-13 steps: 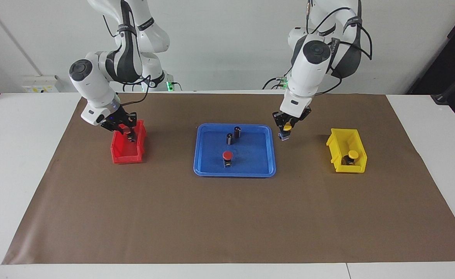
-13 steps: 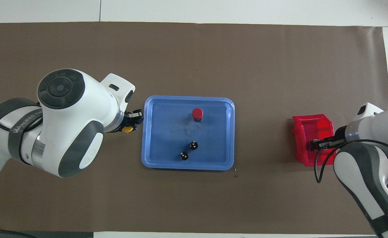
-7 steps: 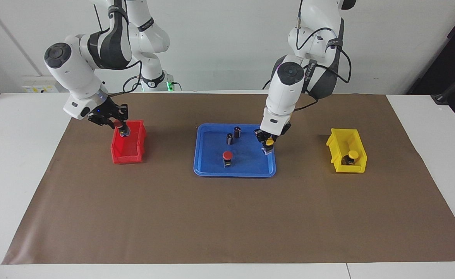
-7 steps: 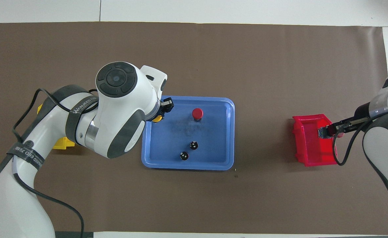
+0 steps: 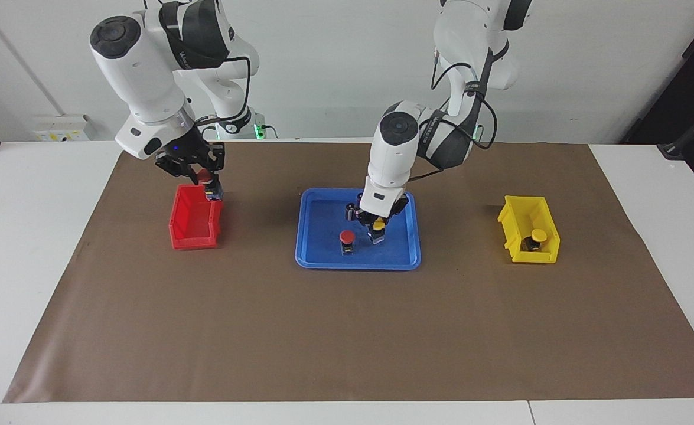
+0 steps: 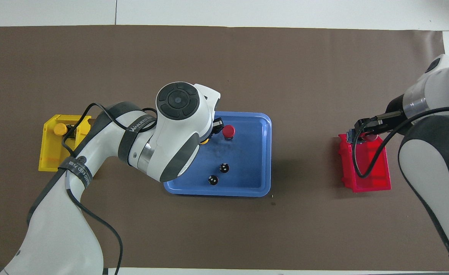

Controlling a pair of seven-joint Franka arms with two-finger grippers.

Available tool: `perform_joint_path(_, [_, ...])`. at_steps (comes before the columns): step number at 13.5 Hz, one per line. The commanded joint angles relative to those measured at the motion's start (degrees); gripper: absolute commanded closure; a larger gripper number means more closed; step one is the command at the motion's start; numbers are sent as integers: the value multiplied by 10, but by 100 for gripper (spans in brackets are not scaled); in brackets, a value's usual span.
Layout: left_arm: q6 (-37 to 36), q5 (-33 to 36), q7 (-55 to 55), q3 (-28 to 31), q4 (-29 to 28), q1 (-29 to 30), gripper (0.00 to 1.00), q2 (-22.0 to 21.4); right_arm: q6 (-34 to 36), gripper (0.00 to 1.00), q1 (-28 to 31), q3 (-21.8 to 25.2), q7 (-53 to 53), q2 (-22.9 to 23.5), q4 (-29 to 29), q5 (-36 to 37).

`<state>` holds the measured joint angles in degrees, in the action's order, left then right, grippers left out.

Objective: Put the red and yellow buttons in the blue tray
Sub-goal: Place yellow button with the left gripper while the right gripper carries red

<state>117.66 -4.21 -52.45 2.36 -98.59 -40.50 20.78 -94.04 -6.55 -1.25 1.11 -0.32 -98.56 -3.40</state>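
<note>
The blue tray (image 5: 305, 251) (image 6: 264, 152) lies mid-table with one red button (image 5: 347, 238) (image 6: 228, 130) standing in it. My left gripper (image 5: 377, 229) is low over the tray beside that button, shut on a yellow button (image 5: 378, 224) (image 6: 205, 141). Whether this button touches the tray floor I cannot tell. My right gripper (image 5: 200, 175) (image 6: 362, 131) hangs over the red bin's (image 5: 193, 227) rim, shut on a second red button (image 5: 204, 175). A second yellow button (image 5: 538, 236) (image 6: 60, 129) sits in the yellow bin (image 5: 515, 215) (image 6: 47, 156).
Two dark capless cylinders (image 6: 224, 167) (image 6: 213, 180) stand in the tray on its side nearer the robots. The red bin (image 6: 365, 172) is at the right arm's end and the yellow bin at the left arm's end. A brown mat (image 5: 347, 330) covers the table.
My left gripper carried the yellow button from beside the tray to over its middle and lowered it. My right gripper lifted the red button out of the red bin.
</note>
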Motion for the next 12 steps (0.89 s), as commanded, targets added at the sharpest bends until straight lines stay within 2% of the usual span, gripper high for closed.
perform_joint_path(1, [6,-12,-3,7,15,-4,98,5,12,80,-19,0,53,29,42,-8])
perform_joint_path(2, [12,-12,-3,7,14,-3,98,6,6,80,-29,0,70,30,44,-19])
perform_joint_path(3, [15,-13,-2,7,13,-2,94,6,-2,80,-34,0,87,39,51,-30])
perform_joint_path(5, [21,-13,-1,6,8,-2,78,8,-10,80,-59,0,128,72,82,-31])
perform_joint_path(6, [27,-13,-1,6,7,-3,75,8,-24,80,-62,0,136,76,80,-32])
perform_joint_path(11, [39,-13,-1,6,-9,-4,75,8,-43,81,-79,0,158,85,78,-31])
perform_joint_path(12, [38,-13,-1,7,-8,-4,69,8,-46,81,-85,0,163,86,78,-32])
